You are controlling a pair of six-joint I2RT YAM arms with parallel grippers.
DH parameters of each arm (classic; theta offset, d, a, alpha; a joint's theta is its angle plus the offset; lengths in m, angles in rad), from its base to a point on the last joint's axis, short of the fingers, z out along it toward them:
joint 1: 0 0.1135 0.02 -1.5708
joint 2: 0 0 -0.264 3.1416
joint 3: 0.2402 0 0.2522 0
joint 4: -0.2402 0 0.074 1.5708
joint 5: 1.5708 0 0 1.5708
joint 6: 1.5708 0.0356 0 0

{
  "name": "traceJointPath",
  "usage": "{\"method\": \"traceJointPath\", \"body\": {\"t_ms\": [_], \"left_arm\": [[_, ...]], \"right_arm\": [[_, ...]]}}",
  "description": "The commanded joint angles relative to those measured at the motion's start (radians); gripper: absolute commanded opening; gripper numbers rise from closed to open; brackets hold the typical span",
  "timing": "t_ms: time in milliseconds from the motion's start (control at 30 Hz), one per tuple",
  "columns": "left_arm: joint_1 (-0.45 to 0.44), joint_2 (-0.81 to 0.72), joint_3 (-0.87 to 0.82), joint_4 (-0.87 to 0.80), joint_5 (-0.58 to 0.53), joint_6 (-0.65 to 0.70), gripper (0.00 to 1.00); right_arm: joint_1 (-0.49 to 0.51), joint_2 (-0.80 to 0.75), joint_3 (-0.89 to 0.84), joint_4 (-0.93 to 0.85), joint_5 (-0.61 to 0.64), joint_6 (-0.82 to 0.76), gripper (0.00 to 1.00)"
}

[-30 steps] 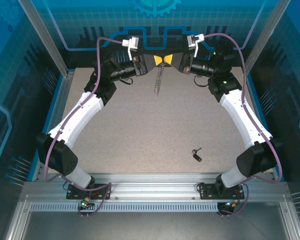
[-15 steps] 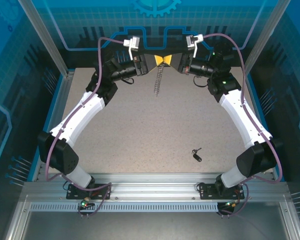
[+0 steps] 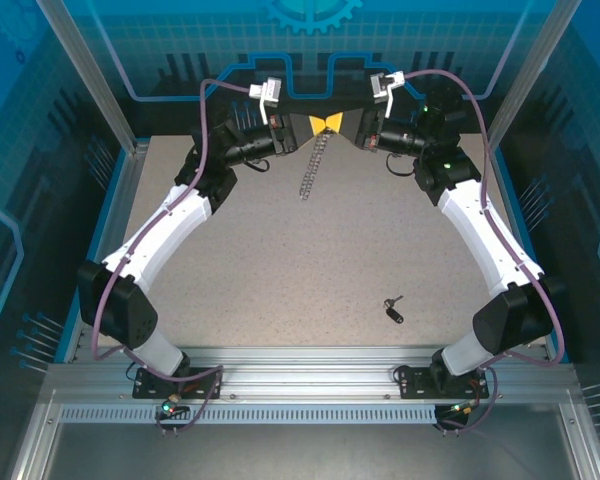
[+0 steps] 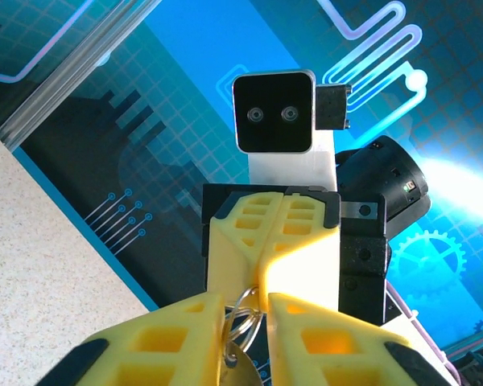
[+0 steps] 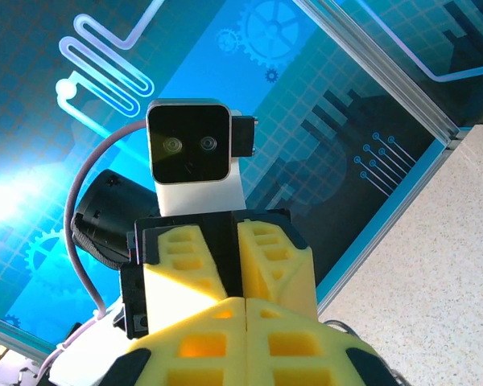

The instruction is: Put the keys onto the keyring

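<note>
High at the back of the table my two grippers meet tip to tip. The keyring hangs between them, and its silvery chain dangles slanted down to the left. In the left wrist view its wire rings fill the narrow gap of my left gripper, touching both fingers, and a round metal tag hangs below. The top ring runs into the seam of my right gripper, whose fingers press together. One of the keys, tiny with a black head, lies on the table near the right arm's base.
The speckled table has blue walls behind and at the sides, with metal posts at the back corners. Both arm bases stand on the aluminium rail at the near edge. Cables loop over both wrists.
My left gripper's fingers have closed in on the rings. The chain has swung and now slants toward the left. The right arm and the key have stayed put.
</note>
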Motion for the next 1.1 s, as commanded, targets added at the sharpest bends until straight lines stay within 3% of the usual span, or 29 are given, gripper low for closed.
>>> {"method": "traceJointPath", "body": {"t_ms": [0, 167, 233, 300, 467, 767, 1067], "left_arm": [[-0.014, -0.016, -0.005, 0.039, 0.033, -0.003, 0.18], [-0.015, -0.016, -0.007, 0.044, 0.033, -0.004, 0.0], [-0.015, -0.016, -0.005, 0.045, 0.026, -0.006, 0.0], [-0.015, -0.02, -0.004, 0.042, 0.013, 0.001, 0.0], [-0.015, -0.028, 0.013, 0.023, -0.009, 0.025, 0.0], [-0.015, -0.057, -0.014, 0.003, -0.084, 0.106, 0.0], [-0.03, -0.147, -0.086, -0.052, -0.216, 0.303, 0.0]], "right_arm": [[0.011, -0.006, -0.006, 0.021, 0.009, -0.014, 0.0], [0.012, -0.002, -0.003, 0.014, 0.011, -0.016, 0.0], [0.006, -0.002, 0.005, -0.009, 0.023, -0.017, 0.0], [-0.031, -0.02, -0.018, 0.001, 0.05, 0.006, 0.27], [-0.135, -0.088, -0.1, 0.019, 0.082, 0.06, 0.4], [-0.118, -0.19, -0.193, -0.098, 0.085, -0.005, 0.4], [-0.056, -0.205, -0.258, -0.003, 0.075, 0.025, 0.39]]}}
